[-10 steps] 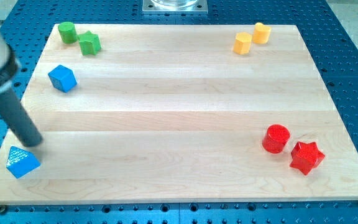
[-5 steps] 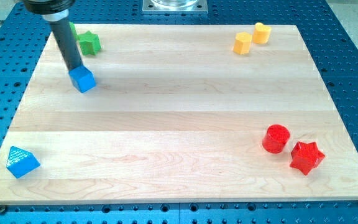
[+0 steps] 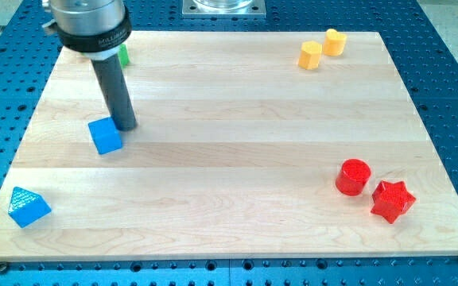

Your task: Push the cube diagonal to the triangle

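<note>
Mid-push: my tip (image 3: 126, 125) touching cube (image 3: 106, 135) at its upper right; no pincer visible
Next: nudge cube toward triangle (image 3: 29, 206) near bottom-left corner, stopping diagonally off it

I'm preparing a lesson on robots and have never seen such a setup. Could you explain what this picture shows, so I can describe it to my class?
One camera looks down at a wooden board on a blue perforated table. The dark rod is a robot arm's pushing tool; nothing is held, it only slides blocks. Its tip sits against the upper right edge of the blue cube. A blue triangle lies near the view's bottom left. Two yellow blocks sit at the top right, a red cylinder and red star at the bottom right. A green block peeks from behind the arm.
</note>
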`<state>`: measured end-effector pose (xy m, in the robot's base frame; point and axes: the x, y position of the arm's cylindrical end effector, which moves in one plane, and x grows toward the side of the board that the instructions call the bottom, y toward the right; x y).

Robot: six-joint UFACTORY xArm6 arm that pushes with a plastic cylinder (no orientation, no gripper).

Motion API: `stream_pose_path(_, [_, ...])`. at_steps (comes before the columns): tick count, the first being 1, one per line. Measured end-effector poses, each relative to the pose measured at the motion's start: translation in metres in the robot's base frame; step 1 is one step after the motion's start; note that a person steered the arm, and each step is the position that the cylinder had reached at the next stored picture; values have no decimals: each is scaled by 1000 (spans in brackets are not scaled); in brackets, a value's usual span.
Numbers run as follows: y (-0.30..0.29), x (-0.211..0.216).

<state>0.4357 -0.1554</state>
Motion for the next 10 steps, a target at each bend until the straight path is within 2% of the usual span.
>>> stream_pose_path(1, [2,16])
stream_pose_path(3, [-6,6])
stream_pose_path(4, [-20,29])
stream_pose_path(6, [-36,-5])
stream_pose_path(7, [-39,36])
stream_pose_path(8, [-39,56])
stream_pose_path(10, [-25,55])
